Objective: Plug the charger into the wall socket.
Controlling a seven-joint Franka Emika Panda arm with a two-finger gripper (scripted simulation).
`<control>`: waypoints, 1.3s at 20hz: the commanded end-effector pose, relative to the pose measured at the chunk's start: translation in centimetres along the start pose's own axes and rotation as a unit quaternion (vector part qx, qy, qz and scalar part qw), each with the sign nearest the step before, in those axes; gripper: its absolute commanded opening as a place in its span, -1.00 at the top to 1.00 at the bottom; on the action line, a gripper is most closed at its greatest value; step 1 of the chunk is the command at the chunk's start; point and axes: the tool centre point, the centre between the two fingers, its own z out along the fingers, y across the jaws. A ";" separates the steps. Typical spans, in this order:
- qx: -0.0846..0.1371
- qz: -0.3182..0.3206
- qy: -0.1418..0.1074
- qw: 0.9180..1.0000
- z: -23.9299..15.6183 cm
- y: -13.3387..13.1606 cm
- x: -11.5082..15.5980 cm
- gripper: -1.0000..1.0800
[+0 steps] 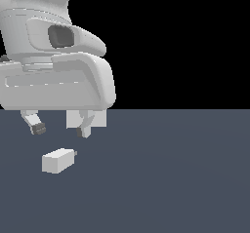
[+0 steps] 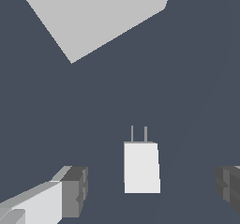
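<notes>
Fingers (image 2: 70, 190) of the gripper (image 1: 59, 128) spread wide apart, empty, hovering above the charger (image 2: 141, 168), which lies flat on the floor between them. It looks small, stiff and light; best pinched across its smooth long sides, clear of the thin prongs (image 2: 138, 134). Only a corner of the socket (image 2: 98, 12) shows, holes unseen, and the exterior view shows it only partly, behind the gripper

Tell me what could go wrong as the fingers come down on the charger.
1. The charger lies off-centre between the open fingers; one finger could touch first and push or turn it.
2. It looks small and flat on the floor; a grip reaching its prongs could hinder insertion.
3. The wall socket is barely in view, so alignment cannot be judged.
</notes>
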 end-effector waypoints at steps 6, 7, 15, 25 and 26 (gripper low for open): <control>0.000 0.001 0.000 1.000 0.5 0.0 -0.1 -0.92; 0.000 0.001 0.000 1.000 0.7 0.0 -0.2 -0.92; 0.000 0.001 0.000 1.000 3.8 0.0 -1.0 -0.92; 0.000 0.002 0.000 1.000 5.0 -0.1 -1.2 1.00; 0.000 0.002 0.000 1.000 5.0 -0.1 -1.2 1.00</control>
